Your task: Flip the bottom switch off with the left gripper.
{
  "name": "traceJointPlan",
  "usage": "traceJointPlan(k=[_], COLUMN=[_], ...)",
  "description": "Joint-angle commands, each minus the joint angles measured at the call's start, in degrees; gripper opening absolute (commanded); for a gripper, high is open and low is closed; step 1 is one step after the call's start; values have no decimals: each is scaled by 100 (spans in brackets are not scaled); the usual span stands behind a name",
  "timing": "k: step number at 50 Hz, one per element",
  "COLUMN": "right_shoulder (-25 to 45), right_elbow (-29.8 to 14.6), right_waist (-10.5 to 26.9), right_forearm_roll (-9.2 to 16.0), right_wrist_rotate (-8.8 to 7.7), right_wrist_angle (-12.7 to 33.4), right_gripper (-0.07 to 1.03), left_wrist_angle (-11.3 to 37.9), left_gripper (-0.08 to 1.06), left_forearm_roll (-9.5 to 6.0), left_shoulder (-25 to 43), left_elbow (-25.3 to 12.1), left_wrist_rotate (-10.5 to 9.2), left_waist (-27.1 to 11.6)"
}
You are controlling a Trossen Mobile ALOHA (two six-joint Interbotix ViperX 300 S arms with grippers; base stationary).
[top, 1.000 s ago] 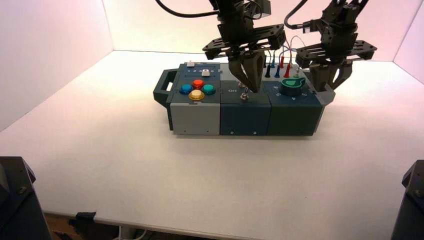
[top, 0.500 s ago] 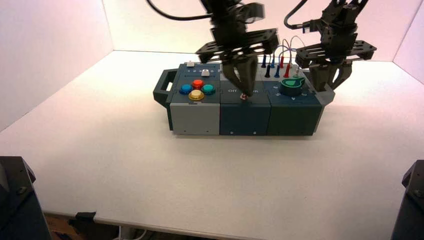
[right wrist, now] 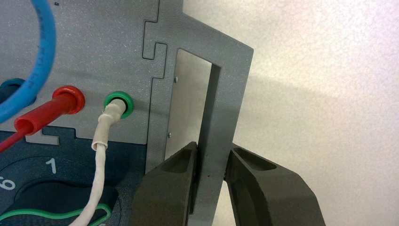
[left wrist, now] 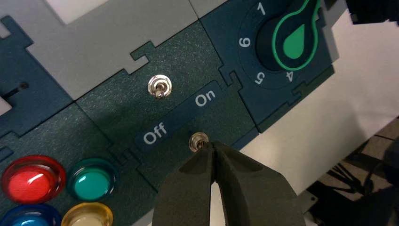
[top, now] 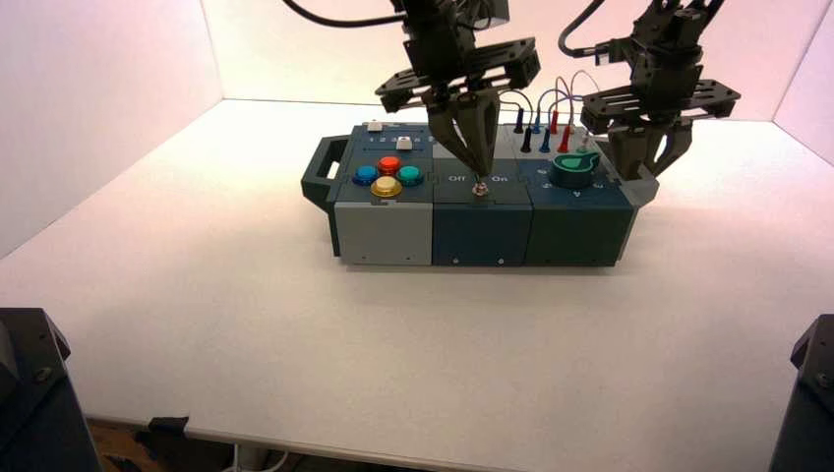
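Note:
The bottom switch [left wrist: 197, 141] is a tiny silver toggle on a brassy base, just below the white "Off" and "On" lettering on the dark box [top: 479, 228]. It also shows in the high view [top: 480, 188]. My left gripper [left wrist: 212, 145] is shut, and its fingertips touch the switch's lever on the "On" side. In the high view the left gripper [top: 480, 173] hangs straight over the switch. Which way the lever leans is hidden by the fingertips. My right gripper [right wrist: 214, 151] is shut on the grey handle [right wrist: 217, 117] at the box's right end.
A like toggle [left wrist: 159, 86] without lettering sits just beyond the bottom switch. A green knob [left wrist: 291, 37] lies to the right, and coloured round buttons [top: 387, 175] to the left. Plugged wires [top: 551, 123] stand at the box's back right.
My left gripper has swept leftward across the bottom switch and risen slightly, uncovering the "On" lettering. The right arm has not moved.

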Motion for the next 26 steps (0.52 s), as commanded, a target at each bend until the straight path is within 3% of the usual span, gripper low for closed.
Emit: traceJointPlan(k=[1,26], right_shoulder=[-53,-18], right_elbow=[-62,-62], right_waist=[35,44], right_forearm_roll=[-18,9], right_wrist_rotate=[-237,-237], right_wrist_angle=[-18,-26], right_gripper=[-2,-2], left_wrist_angle=[35,53], left_gripper=[-3,-3], left_forearm_roll=[35,26], left_shoulder=[-352,-598], left_elbow=[-220,-255], left_wrist_rotate=[9,0], left_waist=[202,167])
